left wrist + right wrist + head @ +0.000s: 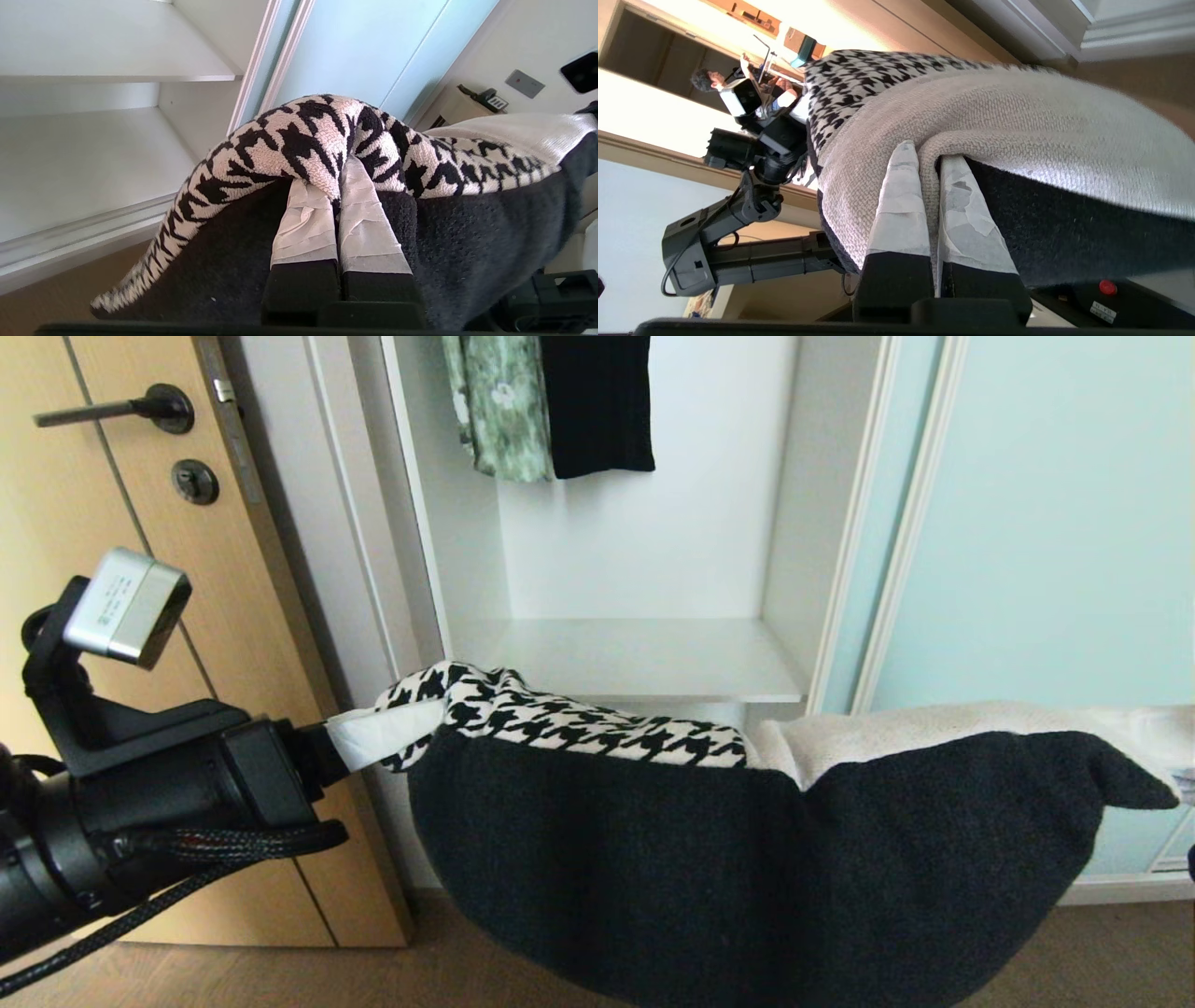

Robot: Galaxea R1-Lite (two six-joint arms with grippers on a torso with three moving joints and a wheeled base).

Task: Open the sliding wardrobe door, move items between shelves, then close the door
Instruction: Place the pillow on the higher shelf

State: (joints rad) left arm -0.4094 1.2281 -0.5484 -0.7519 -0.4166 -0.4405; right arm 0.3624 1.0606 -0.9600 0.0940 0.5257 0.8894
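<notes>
The items hang as one sagging bundle between my two grippers in front of the wardrobe: a houndstooth piece [579,719], a beige woven piece [934,733] and a thick dark fleece [747,859] underneath. My left gripper [397,735] [329,182] is shut on the houndstooth edge at the bundle's left end. At the right end, mostly hidden in the head view, my right gripper [929,156] is shut on a fold of the beige piece [1017,121]. A bare white shelf [635,658] lies just behind and above the bundle. The sliding wardrobe door [1055,523] is pushed to the right.
A green floral garment [499,406] and a black one [597,401] hang above the shelf. A tan wooden door [112,523] with a black handle stands at the left. A lower shelf [84,163] shows under the upper board [117,46]. A person [705,79] is far behind.
</notes>
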